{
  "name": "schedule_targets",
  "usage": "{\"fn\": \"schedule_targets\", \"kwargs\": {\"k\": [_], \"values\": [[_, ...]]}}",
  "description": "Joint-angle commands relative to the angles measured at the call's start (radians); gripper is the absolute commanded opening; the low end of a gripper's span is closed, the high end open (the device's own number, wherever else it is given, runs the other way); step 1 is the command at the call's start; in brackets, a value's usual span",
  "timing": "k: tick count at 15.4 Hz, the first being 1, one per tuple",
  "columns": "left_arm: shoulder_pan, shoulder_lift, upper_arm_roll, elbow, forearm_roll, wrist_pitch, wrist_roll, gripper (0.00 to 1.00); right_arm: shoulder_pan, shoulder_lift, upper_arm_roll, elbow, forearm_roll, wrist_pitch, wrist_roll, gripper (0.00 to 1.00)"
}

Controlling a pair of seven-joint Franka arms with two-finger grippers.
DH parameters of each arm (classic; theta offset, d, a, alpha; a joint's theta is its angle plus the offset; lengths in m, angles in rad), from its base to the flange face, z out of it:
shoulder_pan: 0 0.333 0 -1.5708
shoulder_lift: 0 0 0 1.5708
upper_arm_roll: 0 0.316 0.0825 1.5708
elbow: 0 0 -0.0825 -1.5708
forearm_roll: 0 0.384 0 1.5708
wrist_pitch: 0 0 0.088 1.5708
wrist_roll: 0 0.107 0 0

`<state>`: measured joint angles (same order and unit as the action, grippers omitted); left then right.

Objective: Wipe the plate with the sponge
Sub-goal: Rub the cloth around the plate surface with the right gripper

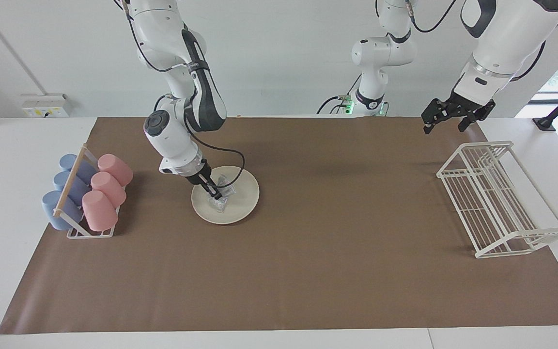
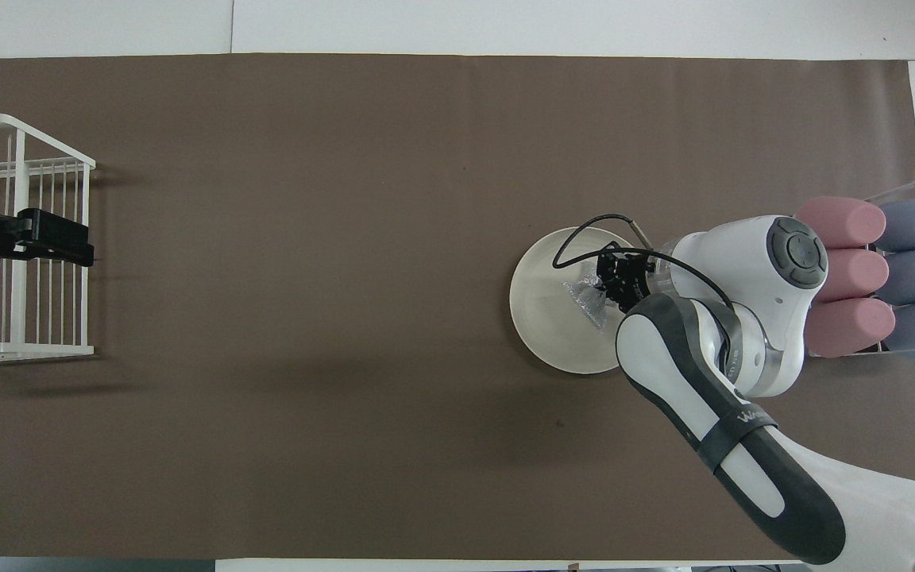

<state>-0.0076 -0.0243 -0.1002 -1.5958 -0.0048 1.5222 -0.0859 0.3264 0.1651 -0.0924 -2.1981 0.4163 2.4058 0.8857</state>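
The right gripper (image 1: 216, 195) is pressing the sponge (image 1: 222, 198) down onto the plate (image 1: 242, 194), its fingertips pinched tight on the silvery wad (crumpled, shiny mesh). The sponge is sitting near the middle of the cream plate, which is lying on the brown mat (image 1: 308, 252) toward the right arm's end of the table, just beside the cup rack (image 1: 85, 194) with its pink and blue cups. The left gripper (image 1: 448, 116) is hanging with its fingers spread wide and holding nothing, waiting over the table near the white wire rack (image 1: 497, 198).
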Motion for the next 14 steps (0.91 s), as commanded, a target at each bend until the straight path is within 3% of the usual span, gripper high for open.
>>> {"fn": "schedule_targets", "kwargs": {"k": [1,4,10,14], "values": [[0.0,-0.002,0.001,0.003,0.009,-0.02,-0.009,1.0,0.006,-0.01,0.01,-0.022,0.022,0.024,-0.031,0.0],[0.0,-0.002,0.001,0.003,0.011,-0.017,-0.008,1.0,0.029,-0.018,0.01,-0.051,0.022,0.03,0.01,0.0],[-0.008,-0.002,0.001,0.003,0.009,-0.016,-0.009,1.0,0.209,-0.015,0.013,-0.042,0.027,0.098,0.413,0.0],[-0.006,-0.003,-0.001,-0.004,0.009,-0.014,-0.011,1.0,0.22,-0.013,0.013,-0.031,0.03,0.099,0.447,0.0]]}}
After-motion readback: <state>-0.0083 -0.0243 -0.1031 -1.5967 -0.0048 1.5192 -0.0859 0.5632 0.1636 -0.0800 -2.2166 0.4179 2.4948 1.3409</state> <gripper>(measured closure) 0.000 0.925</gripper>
